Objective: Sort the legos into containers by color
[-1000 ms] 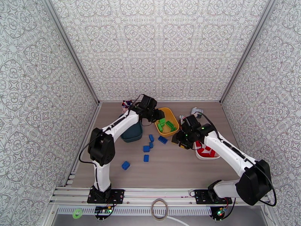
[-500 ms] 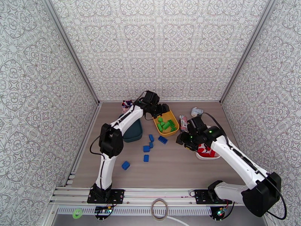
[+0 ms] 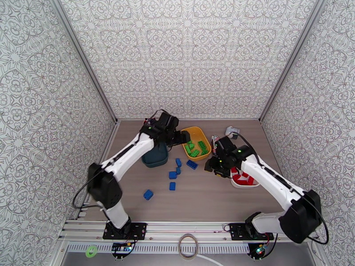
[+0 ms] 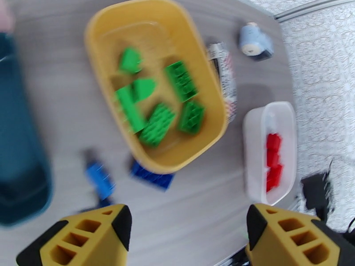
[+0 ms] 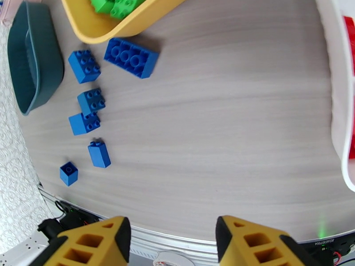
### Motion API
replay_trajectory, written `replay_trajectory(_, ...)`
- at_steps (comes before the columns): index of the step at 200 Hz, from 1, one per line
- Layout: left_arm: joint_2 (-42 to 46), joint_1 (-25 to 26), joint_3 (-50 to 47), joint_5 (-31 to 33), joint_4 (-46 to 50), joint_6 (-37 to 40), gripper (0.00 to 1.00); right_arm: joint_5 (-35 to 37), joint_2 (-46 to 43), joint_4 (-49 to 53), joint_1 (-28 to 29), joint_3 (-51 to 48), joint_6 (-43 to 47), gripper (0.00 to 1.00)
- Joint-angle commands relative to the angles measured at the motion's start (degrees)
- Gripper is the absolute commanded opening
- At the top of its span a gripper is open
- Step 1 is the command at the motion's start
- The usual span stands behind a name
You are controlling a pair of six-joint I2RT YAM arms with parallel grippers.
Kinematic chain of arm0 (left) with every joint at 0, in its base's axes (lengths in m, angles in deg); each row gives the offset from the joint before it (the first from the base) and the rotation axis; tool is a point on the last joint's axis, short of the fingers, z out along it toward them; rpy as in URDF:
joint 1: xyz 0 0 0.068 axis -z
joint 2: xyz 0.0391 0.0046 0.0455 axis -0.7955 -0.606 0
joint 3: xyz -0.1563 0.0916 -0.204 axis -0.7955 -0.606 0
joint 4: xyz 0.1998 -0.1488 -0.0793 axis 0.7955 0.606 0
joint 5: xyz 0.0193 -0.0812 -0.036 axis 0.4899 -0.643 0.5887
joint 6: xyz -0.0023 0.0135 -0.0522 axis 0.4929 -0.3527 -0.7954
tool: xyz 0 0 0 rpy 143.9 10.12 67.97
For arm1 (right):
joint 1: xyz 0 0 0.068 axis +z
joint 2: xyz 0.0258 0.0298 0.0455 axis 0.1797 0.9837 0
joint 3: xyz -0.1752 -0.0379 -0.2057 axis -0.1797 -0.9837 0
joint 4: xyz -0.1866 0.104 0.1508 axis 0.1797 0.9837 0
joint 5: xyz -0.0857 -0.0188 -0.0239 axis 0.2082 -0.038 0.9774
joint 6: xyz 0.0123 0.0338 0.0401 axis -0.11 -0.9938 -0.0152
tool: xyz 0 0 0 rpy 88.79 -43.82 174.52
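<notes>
Lab test cell: patterned panel walls (image 3: 191,54), alu base rail (image 3: 186,228), wood-look table (image 3: 199,200).

- The right gripper (image 5: 171,231) has its yellow jaws spread wide, with bare wooden table (image 5: 230,120) showing between them.
- Six blue legos (image 5: 91,101) lie scattered on the left of the table. The longest one (image 5: 131,57) is just beside the near wall of the yellow bin (image 5: 128,24).
- Green legos (image 5: 116,2) sit inside the yellow bin at the far edge.
- The dark teal bin (image 5: 33,63) is at the far left, near the blue legos.
- The white bin (image 5: 338,107) is on the right, with red legos (image 5: 350,27) inside.
</notes>
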Motion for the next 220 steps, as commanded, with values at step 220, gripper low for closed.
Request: replay_trajectory(220,39.64,-0.5,-56.35,11.55,7.99,-37.95,0.75,-0.25,23.93,1.94,18.13,21.9,4.43,0.56)
